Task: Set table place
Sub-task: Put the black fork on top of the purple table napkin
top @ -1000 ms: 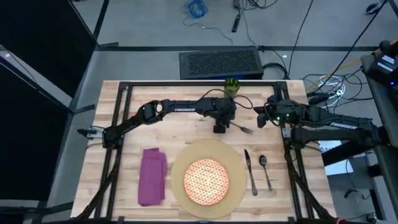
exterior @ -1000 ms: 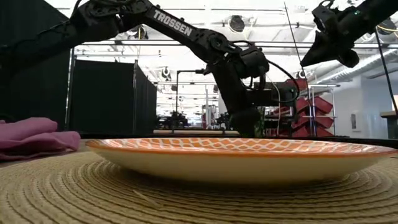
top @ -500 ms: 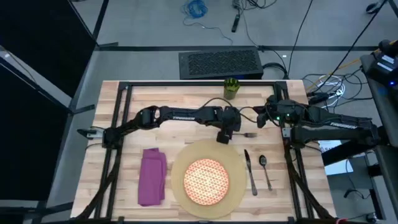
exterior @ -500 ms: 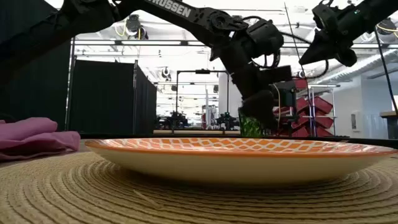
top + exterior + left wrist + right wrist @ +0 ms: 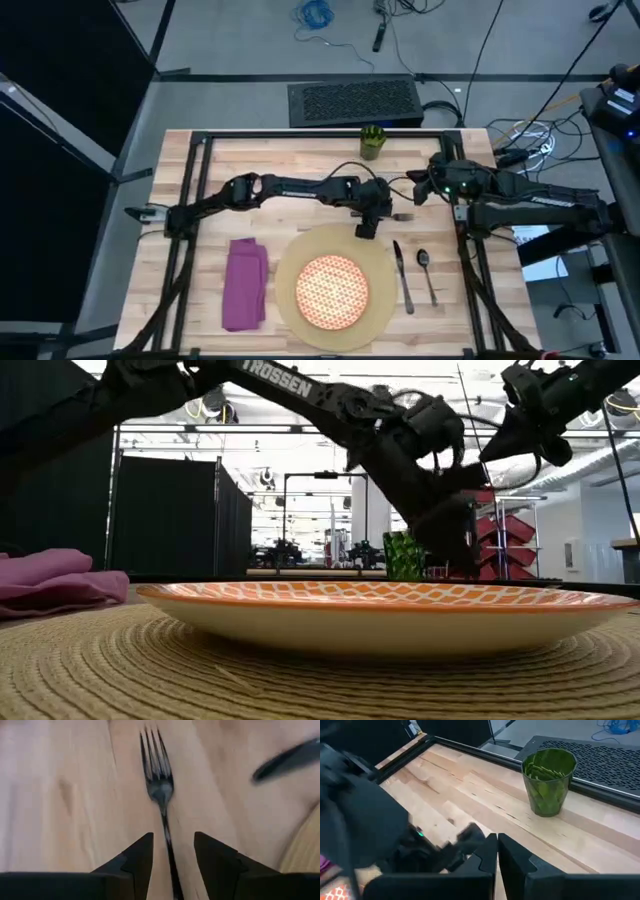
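A metal fork (image 5: 159, 780) lies flat on the pale wood table (image 5: 250, 165), just beyond the tan mat's (image 5: 375, 265) far right rim, tines toward the right edge. My left gripper (image 5: 172, 842) is open, low over the table, one finger on each side of the fork's handle, apart from it. On the mat sits the orange-and-white plate (image 5: 332, 290). The purple napkin (image 5: 246, 283) lies left of the mat. The green cup (image 5: 373, 142) stands at the far edge. My right gripper (image 5: 428, 188) hovers shut, right of the fork.
A knife (image 5: 403, 277) and a spoon (image 5: 427, 275) lie right of the mat, close to the fork's near side. The black frame runs around the table. Bare wood lies between the napkin and the far edge.
My left gripper has moved from near the cup's side toward the table's near and right edges, coming down close to the mat's far rim, in line with the fork's handle.
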Robot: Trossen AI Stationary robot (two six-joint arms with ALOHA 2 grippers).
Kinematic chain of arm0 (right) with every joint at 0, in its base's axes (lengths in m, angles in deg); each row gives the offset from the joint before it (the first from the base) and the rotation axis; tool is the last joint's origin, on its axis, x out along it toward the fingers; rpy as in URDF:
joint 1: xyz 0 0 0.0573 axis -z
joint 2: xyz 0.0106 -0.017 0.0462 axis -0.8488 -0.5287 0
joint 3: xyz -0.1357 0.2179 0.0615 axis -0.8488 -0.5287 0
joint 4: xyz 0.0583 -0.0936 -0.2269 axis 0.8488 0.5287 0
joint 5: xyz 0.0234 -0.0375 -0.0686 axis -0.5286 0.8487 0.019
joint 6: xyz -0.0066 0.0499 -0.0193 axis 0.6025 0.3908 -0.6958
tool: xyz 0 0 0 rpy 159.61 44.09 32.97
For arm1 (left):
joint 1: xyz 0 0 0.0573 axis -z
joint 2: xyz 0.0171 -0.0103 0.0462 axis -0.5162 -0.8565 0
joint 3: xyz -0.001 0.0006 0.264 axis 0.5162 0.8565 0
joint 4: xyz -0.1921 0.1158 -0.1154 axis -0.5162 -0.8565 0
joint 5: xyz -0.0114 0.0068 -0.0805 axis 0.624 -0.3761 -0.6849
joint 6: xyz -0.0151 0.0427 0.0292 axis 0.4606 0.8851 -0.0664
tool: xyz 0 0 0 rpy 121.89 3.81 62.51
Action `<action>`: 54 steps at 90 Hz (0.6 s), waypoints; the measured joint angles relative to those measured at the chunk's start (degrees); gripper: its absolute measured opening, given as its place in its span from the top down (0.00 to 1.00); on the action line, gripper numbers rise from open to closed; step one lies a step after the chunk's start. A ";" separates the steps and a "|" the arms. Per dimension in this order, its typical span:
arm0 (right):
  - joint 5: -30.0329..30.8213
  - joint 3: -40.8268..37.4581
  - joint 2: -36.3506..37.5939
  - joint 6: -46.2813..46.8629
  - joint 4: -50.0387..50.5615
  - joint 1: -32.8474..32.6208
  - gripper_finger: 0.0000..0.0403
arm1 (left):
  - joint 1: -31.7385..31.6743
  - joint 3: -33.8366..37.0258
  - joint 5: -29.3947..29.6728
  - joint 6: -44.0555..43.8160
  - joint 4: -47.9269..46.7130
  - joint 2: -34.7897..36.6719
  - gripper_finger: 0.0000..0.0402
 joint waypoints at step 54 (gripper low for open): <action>1.56 1.24 1.91 -4.15 -0.21 1.86 1.00 | -0.48 -0.11 1.12 -1.28 0.30 -1.61 0.93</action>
